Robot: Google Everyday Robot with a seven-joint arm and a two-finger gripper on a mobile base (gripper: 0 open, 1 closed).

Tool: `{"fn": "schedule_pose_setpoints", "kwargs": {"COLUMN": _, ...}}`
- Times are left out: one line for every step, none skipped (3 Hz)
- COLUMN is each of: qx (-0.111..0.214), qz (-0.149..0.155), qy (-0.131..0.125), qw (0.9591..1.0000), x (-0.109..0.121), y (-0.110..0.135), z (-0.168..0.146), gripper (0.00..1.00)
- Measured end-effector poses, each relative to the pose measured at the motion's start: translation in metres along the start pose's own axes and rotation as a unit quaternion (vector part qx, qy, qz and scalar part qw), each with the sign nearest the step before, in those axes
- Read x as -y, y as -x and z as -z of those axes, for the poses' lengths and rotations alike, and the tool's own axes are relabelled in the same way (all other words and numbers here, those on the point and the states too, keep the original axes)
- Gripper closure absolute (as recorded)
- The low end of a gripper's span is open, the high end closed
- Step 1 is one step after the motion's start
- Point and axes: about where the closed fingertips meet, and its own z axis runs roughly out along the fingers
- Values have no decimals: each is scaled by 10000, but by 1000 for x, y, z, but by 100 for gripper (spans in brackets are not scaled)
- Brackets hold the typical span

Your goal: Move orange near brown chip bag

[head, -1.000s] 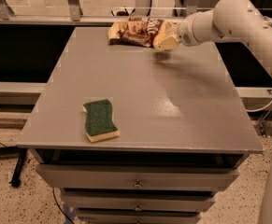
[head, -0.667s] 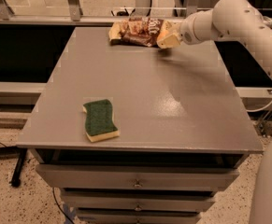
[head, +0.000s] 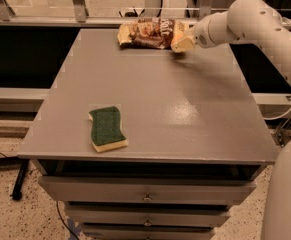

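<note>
The brown chip bag [head: 150,33] lies wrinkled at the far edge of the grey table [head: 185,114], dark brown with tan edges and pale lettering. My gripper [head: 182,42] is low over the table at the bag's right end, touching or almost touching it. The white arm [head: 245,21] reaches in from the right. The orange does not show anywhere on the table, and I cannot tell if it is inside the gripper.
A green-and-yellow sponge [head: 106,129] lies near the table's front left edge. Drawers [head: 147,196] sit under the tabletop. A metal rail and frame [head: 80,4] run behind the table. Part of the robot's white body [head: 287,194] fills the lower right.
The gripper has stayed at the right end of the chip bag, shifting only slightly. The sponge and the bag have not moved.
</note>
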Motion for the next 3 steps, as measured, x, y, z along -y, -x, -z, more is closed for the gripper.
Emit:
{"fn": "schedule_pose_setpoints", "kwargs": {"qx": -60, "qz": -30, "qy": 20, "qw": 10000, "x": -1, "y": -3, "z": -1, "gripper": 58}}
{"fn": "schedule_pose_setpoints", "kwargs": {"qx": -94, "qz": -52, "qy": 48, "qw": 9999, "x": -2, "y": -5, "z": -2, "gripper": 35}}
{"fn": "schedule_pose_setpoints", "kwargs": {"qx": -115, "qz": -71, "qy": 66, "qw": 9999, "x": -4, "y": -7, "z": -1, "gripper": 12}}
